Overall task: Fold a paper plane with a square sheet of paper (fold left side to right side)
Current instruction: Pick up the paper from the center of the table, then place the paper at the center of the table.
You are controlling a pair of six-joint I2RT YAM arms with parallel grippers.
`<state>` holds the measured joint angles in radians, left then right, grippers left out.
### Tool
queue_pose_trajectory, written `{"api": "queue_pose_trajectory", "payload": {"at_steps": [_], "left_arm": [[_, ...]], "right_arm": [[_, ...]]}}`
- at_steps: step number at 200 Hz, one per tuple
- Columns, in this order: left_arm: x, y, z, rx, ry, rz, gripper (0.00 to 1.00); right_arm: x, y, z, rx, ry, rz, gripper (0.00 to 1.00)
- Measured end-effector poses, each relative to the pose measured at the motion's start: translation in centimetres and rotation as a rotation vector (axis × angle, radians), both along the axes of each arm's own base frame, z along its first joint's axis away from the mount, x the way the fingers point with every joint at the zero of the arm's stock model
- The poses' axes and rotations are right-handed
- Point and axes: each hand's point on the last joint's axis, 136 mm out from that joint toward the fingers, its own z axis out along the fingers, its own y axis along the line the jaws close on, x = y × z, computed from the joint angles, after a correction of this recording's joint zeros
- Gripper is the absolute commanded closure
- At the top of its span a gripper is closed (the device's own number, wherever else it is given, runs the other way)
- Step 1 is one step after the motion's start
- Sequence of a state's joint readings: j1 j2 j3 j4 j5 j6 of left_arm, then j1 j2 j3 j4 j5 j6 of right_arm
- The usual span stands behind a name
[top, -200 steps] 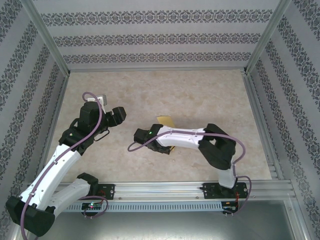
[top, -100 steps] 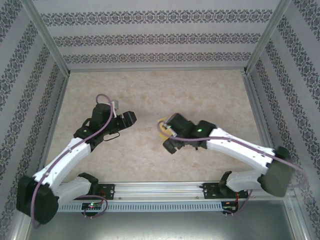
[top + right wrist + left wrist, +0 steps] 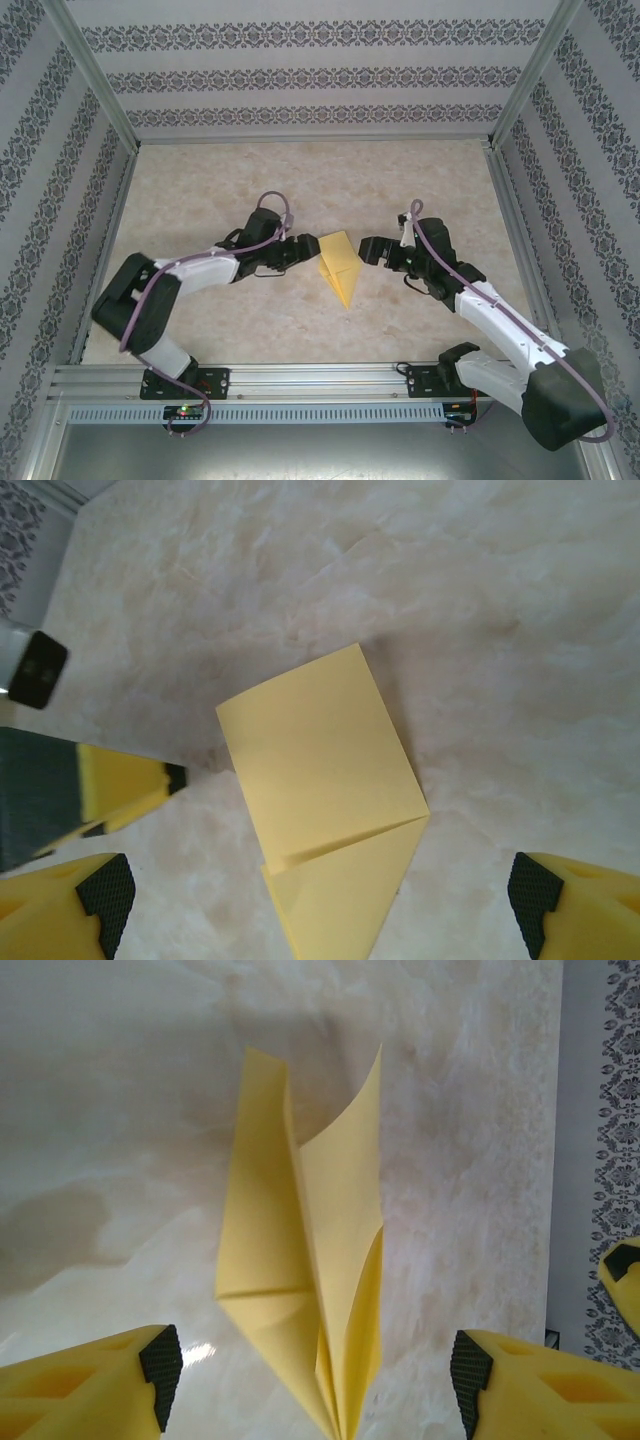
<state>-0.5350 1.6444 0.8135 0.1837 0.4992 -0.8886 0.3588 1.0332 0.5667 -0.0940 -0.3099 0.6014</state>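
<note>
We see left gripper (image 3: pixel 300 250) and right gripper (image 3: pixel 366 247) released at nine and three o'clock of the paper plane (image 3: pixel 338 268). Flimsy, probably springy; pinch its crease.

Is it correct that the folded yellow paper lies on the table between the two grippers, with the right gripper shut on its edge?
Not quite: the right gripper is open, not shut on the folded yellow paper. The right wrist view shows its jaws wide apart, touching nothing. The paper does lie on the table between the two grippers.
</note>
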Motion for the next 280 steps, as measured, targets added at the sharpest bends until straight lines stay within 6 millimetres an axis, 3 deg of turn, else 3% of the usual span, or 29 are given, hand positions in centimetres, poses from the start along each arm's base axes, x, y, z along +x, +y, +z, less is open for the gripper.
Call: {"api": "queue_pose_trajectory", "payload": {"at_steps": [24, 49, 60, 93, 128, 157, 196, 228, 280], "left_arm": [[1.3, -1.6, -1.4, -0.014, 0.015, -0.020, 0.31], [2.3, -3.0, -2.4, -0.033, 0.029, -0.040, 0.42], [2.6, -3.3, -2.8, -0.035, 0.032, -0.044, 0.49], [2.8, -3.5, -3.2, -0.032, 0.017, -0.061, 0.83], [2.4, -2.8, -3.2, -0.044, -0.017, -0.082, 0.98], [1.1, -1.0, -2.9, -0.060, -0.023, -0.095, 1.00], [0.0, 0.6, -0.1, -0.110, -0.104, -0.140, 1.00], [-1.0, 0.6, 2.0, -0.154, -0.163, -0.198, 1.00], [-1.8, 0.3, 2.5, -0.184, -0.167, -0.243, 1.00]], "right_arm": [[0.0, 0.6, -0.3, 0.059, 0.029, 0.010, 0.02], [-0.1, 1.0, 0.0, 0.090, 0.030, 0.028, 0.04], [-0.1, 0.9, 0.1, 0.097, 0.032, 0.031, 0.04], [0.1, 0.6, -0.3, 0.107, 0.048, 0.035, 0.08], [0.5, 1.0, -2.4, 0.113, 0.135, 0.092, 0.23], [1.7, 2.4, -3.3, 0.147, 0.173, 0.176, 0.29], [3.7, 4.6, -3.9, 0.220, 0.183, 0.278, 0.37], [4.4, 6.1, -4.7, 0.312, 0.189, 0.344, 0.38], [4.4, 8.1, -3.7, 0.422, 0.149, 0.437, 0.40]]}}
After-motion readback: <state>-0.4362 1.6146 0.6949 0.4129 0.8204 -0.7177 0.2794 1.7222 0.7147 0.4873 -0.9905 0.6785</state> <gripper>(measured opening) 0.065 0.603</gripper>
